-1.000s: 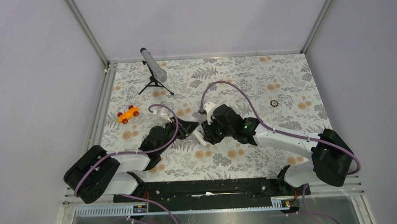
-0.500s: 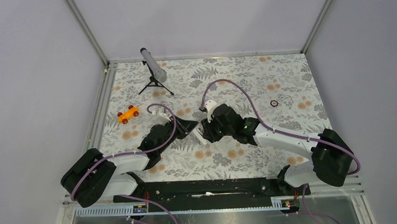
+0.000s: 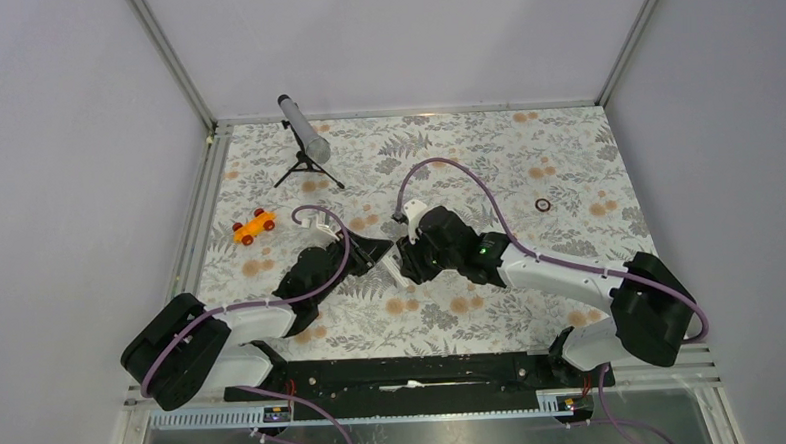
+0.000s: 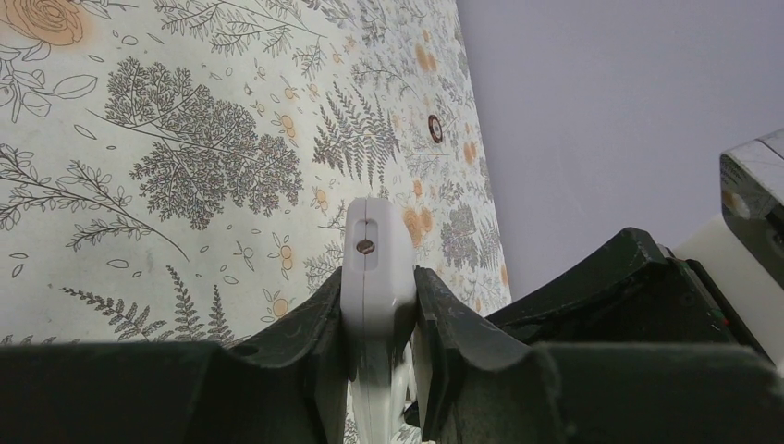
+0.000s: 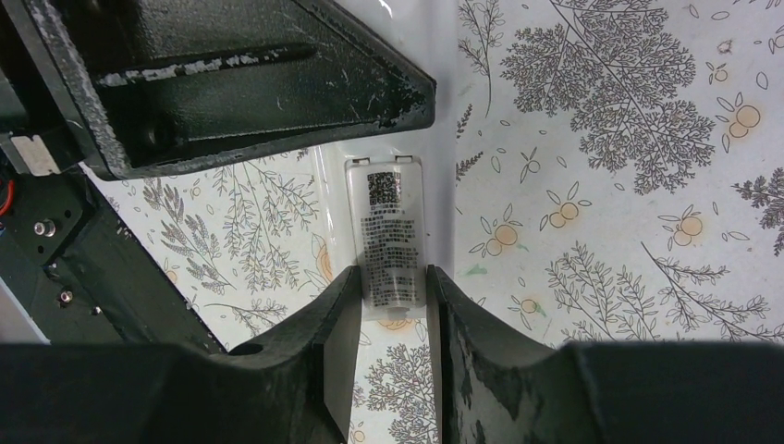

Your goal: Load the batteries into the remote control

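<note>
The left arm sits slightly further left than before, left fingers clenching the probably light, stiff, smooth remote control at the middle of the desk (grip its long edges), right fingers grasping its labelled end.

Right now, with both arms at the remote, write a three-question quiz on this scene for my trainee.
1. True or false: the left gripper is shut on the white remote.
2. Where does the small black ring lie? A) on the right side of the table; B) beside the orange toy car; C) under the tripod.
3. Short answer: what does the remote carry on the face where the right gripper grips it?

Key: 1 true. 2 A. 3 a printed label with a square code and lines of text.
</note>
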Robot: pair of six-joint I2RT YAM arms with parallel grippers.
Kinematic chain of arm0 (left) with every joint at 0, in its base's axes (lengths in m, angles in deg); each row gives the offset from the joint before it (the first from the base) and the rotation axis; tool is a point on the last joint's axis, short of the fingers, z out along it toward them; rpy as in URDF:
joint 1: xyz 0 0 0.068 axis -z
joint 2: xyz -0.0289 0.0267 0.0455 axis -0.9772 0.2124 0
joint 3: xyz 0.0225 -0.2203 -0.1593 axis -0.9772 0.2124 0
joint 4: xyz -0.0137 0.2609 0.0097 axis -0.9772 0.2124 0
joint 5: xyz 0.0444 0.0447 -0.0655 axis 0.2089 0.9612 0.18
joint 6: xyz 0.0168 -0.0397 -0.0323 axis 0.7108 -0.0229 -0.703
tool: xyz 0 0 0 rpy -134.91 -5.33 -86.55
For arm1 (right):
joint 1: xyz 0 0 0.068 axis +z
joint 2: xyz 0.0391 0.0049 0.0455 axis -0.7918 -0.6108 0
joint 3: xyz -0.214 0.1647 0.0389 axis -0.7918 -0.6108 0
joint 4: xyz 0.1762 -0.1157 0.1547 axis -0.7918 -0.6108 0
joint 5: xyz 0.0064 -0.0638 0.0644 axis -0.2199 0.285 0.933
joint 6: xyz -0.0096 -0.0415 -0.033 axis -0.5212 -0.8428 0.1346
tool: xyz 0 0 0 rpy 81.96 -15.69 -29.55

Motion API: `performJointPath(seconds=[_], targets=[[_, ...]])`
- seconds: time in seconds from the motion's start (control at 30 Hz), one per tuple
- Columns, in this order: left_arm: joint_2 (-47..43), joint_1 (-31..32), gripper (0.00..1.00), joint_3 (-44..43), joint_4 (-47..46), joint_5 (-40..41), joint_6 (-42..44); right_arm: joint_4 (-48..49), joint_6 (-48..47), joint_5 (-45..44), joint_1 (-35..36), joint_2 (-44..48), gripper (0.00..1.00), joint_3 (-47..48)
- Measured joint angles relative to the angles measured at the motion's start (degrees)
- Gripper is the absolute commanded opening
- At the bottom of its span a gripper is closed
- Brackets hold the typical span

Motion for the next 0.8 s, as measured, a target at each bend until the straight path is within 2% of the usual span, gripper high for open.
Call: performJointPath(seconds=[0.37,0.57,0.8], targets=[[0.00,-0.17,0.00,0.42,-0.42,-0.09,-0.09,-1.27,-0.04,0.04,0.00,-1.57,0.37,1.79],[-0.02,-0.35,0.00,0.61,-0.48,-0.26,-1.36,-2.73,0.04,0.22,0.02,-2.27,0.45,3.15],[-1.86,-0.31,0.00,1.11,0.17,-0.94,-2.71,-2.62,0.09,1.11,0.04,-2.25,0.48,3.63]])
